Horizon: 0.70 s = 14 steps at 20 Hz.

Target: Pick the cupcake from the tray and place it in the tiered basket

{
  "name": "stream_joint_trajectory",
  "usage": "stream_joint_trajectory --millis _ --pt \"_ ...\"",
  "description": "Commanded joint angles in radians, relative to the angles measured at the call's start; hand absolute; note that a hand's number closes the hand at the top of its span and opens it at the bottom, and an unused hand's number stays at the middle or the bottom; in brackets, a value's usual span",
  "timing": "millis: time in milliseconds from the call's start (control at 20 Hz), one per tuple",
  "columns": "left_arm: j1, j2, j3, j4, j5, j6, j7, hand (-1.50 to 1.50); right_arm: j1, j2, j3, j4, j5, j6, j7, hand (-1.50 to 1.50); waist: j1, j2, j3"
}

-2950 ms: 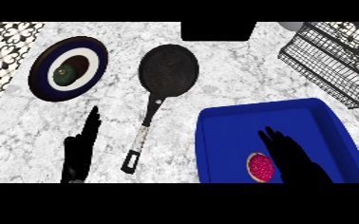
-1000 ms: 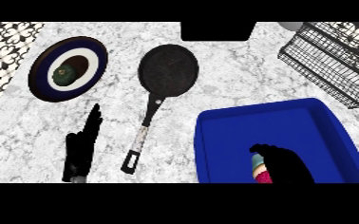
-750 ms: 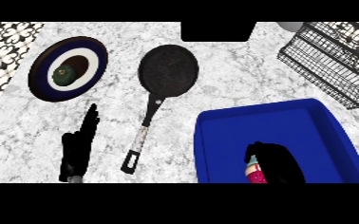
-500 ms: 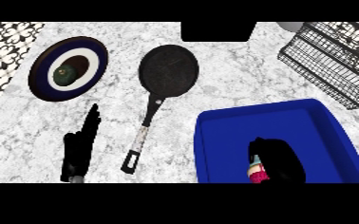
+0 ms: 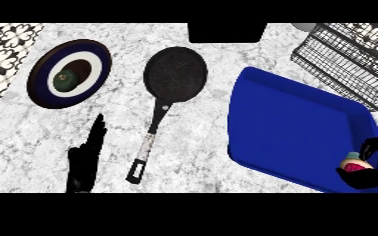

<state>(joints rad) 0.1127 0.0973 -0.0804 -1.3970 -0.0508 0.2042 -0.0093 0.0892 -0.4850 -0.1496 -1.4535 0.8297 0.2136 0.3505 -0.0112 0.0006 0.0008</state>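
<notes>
right hand (image 5: 367, 172): at the right edge of the view, over the tray's lower right corner; fingers (image 5: 369, 146) curled round the cupcake
cupcake (image 5: 353, 164): in the right hand's grasp, pink top and pale wrapper showing between the fingers; whether it rests on the tray or is off it, cannot tell
tray (image 5: 291, 125): blue, lies on the desk at right, seen skewed, one corner pointing toward the pan
tiered basket (image 5: 338, 55): dark wire, upper right, just beyond the tray's far edge
left hand (image 5: 86, 161): lower left, resting on the desk, fingers straight and together, pointing away from the robot
frying pan (image 5: 174, 75): black, middle of the desk, handle (image 5: 148, 142) running down toward the lower edge, just right of the left hand
plate (image 5: 68, 73): dark blue rim, white ring, upper left; carries a green round item (image 5: 68, 78), looks like an avocado
desk (image 5: 199, 145): grey-white marble pattern
</notes>
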Motion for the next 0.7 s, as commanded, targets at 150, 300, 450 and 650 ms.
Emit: stream_joint_trajectory --millis 150,300,450,650 --pt "0.007 0.025 0.023 0.003 0.006 -0.014 -0.01 0.0 -0.052 -0.065 -0.29 0.052 -0.21 -0.039 -0.072 1.5 0.001 -0.003 -0.001" --pt "-0.021 0.003 0.011 0.002 0.0 0.001 0.035 0.0 -0.044 -0.033 -0.369 -0.088 -0.28 -0.067 -0.021 1.5 -0.013 -0.006 -0.002" --pt "0.007 0.01 0.024 0.009 0.009 -0.004 0.024 0.0 -0.052 -0.066 -0.473 -0.251 -0.403 0.006 0.043 1.5 -0.023 -0.01 -0.004" --pt "0.028 0.025 0.018 -0.061 0.012 -0.017 0.039 0.0 -0.041 -0.142 -0.564 -0.455 -0.43 0.038 0.117 1.5 -0.013 -0.011 -0.003"
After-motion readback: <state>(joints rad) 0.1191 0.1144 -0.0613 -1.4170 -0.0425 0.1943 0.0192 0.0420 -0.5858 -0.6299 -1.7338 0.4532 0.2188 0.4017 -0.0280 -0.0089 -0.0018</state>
